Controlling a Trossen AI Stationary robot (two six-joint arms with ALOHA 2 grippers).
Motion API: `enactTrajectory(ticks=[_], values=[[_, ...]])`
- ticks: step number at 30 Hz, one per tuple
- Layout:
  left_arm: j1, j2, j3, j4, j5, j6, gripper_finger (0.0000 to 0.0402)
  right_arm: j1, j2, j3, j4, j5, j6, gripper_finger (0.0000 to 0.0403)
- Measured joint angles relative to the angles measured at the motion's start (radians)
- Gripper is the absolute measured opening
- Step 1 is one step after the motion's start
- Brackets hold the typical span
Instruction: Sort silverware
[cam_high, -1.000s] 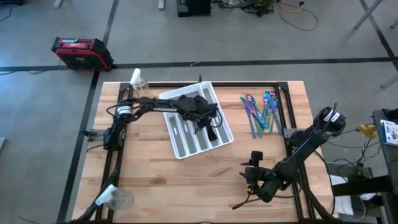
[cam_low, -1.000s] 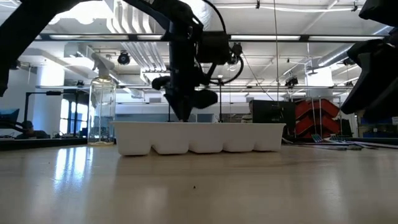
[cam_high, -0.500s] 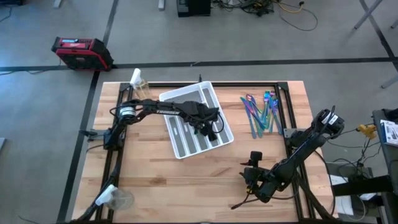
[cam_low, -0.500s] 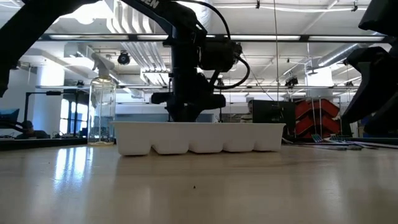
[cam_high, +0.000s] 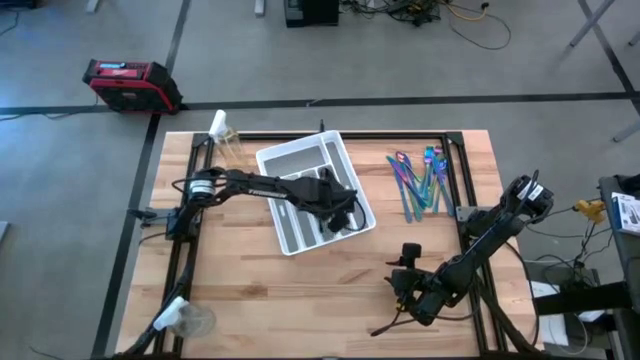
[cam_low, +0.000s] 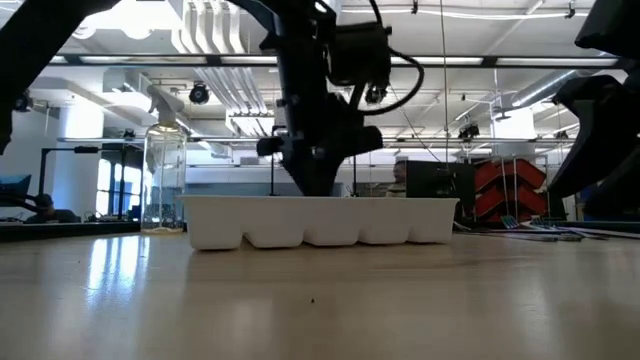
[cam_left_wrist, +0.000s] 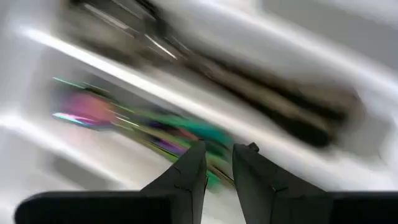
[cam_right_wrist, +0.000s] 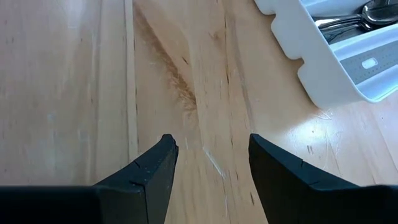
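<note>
The left gripper (cam_high: 343, 213) reaches across the white cutlery tray (cam_high: 281, 157) from the left and hangs low over the tray's right-hand compartments, near its right near corner. In the left wrist view its two dark fingers (cam_left_wrist: 189, 177) stand close together with only a narrow gap, and nothing shows between them; just beyond their tips lies blurred iridescent silverware in the tray (cam_left_wrist: 149, 124), green, teal and pink, with darker pieces in the next compartment. From table height the arm comes down behind the tray's long white wall (cam_low: 320, 222) and hides what lies inside.

More iridescent silverware (cam_high: 420, 180) lies loose in a small heap on the wooden table (cam_high: 250, 290), right of the tray and well apart from it, toward the far right corner.

The right gripper (cam_high: 405, 285) waits over the near right part of the table, its fingers (cam_right_wrist: 152, 171) spread wide over bare wood and holding nothing; the tray's corner shows ahead of it.

A clear spray bottle (cam_high: 222, 135) stands at the table's far left corner, left of the tray. A red and black case (cam_high: 130, 85) sits on the floor beyond the table.
</note>
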Motion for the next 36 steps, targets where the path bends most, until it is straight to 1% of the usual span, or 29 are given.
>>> enactTrajectory(ticks=[1,2,4,6,10,11,14,16,17,19,21,22,23,26,27,30,34,36], values=[[0.001,-0.004,0.000,-0.003,-0.016,-0.023,0.0065,0.000,0.000,0.000,0.001,0.000,0.001,0.0181],[0.002,-0.004,0.000,-0.005,0.009,-0.038,0.0065,0.000,0.000,0.000,0.001,0.000,0.004,0.0181],[-0.003,0.000,-0.006,-0.005,0.122,-0.053,0.0065,0.000,0.000,0.000,0.001,0.000,0.015,0.0181],[-0.015,0.015,-0.014,-0.005,0.186,-0.066,0.0065,0.000,0.000,0.000,0.002,0.000,0.016,0.0181],[-0.012,0.058,-0.028,-0.011,0.207,-0.102,0.0065,0.000,-0.001,0.000,0.003,0.006,0.006,0.0181],[-0.009,0.072,-0.028,-0.002,0.228,-0.090,0.0065,0.000,-0.001,0.000,0.003,0.006,0.006,0.0181],[-0.010,0.079,-0.027,0.027,0.261,0.026,0.0065,0.000,-0.001,0.000,0.003,0.006,0.005,0.0181],[-0.012,0.077,-0.016,0.053,0.223,0.054,0.0065,0.000,-0.001,0.000,0.003,0.006,-0.005,0.0181],[-0.015,0.075,-0.010,0.068,0.179,0.058,0.0064,-0.002,-0.001,0.000,0.004,0.007,-0.010,0.0181],[-0.019,0.060,-0.004,0.063,0.063,0.058,0.0063,-0.007,-0.001,0.000,0.003,0.007,-0.010,0.0181],[-0.027,0.035,0.000,0.049,-0.080,0.034,0.0063,-0.010,-0.001,0.000,0.004,0.007,-0.011,0.0181],[-0.024,0.024,0.001,0.038,-0.110,0.013,0.0063,-0.010,-0.001,0.000,0.004,0.007,-0.011,0.0181],[-0.020,0.018,0.001,0.023,-0.117,0.001,0.0063,-0.010,-0.001,0.000,0.004,0.006,-0.011,0.0181],[-0.019,0.018,-0.001,-0.003,-0.112,-0.029,0.0063,-0.009,-0.001,0.000,0.004,0.006,-0.011,0.0181],[-0.019,0.018,-0.002,-0.013,-0.089,-0.043,0.0063,-0.009,-0.001,0.000,0.004,0.006,-0.011,0.0181],[-0.017,0.018,-0.009,-0.022,0.043,-0.066,0.0058,-0.013,-0.001,0.000,0.004,0.006,-0.019,0.0181],[-0.017,0.035,-0.037,-0.018,0.084,-0.052,0.0047,-0.013,0.004,0.000,0.012,0.006,-0.018,0.0181],[-0.016,0.041,-0.042,-0.008,0.180,-0.039,0.0041,-0.013,0.006,0.000,0.021,0.006,-0.018,0.0181]])
